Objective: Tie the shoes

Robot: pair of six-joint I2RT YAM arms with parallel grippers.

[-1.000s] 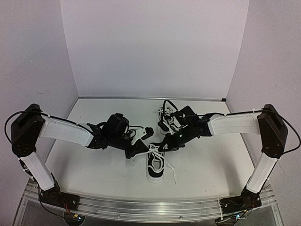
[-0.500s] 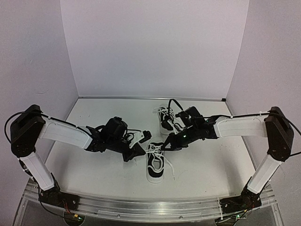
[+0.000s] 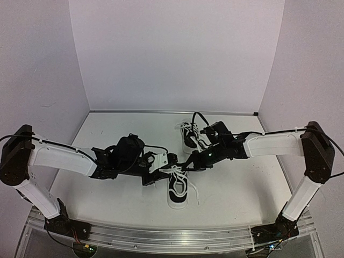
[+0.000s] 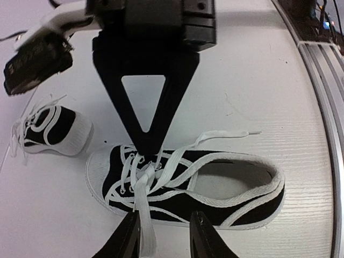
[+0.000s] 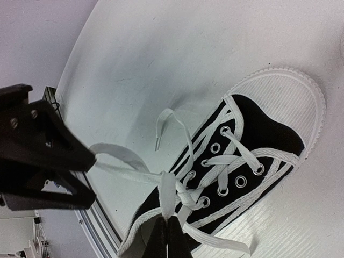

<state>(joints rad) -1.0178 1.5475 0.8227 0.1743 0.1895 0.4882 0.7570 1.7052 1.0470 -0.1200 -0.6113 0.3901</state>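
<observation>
Near shoe (image 3: 177,191) lies just below both claws, heel toward the bases, long axis crosswise to the left gripper (image 4: 164,223). Left jaws are apart, with the lace (image 4: 144,215) running loose between them. Right gripper (image 5: 164,230), facing it, is pinched on the same lace above the eyelets. Left is free and nearer the loose strand, so probably regrasps.

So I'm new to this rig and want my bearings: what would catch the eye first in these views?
The near shoe in the middle of the table draws the eye. The right gripper is shut on a white lace lifted from it, and the left gripper stands open with a lace strand between its fingers. The second shoe sits farther back, to the right.
</observation>
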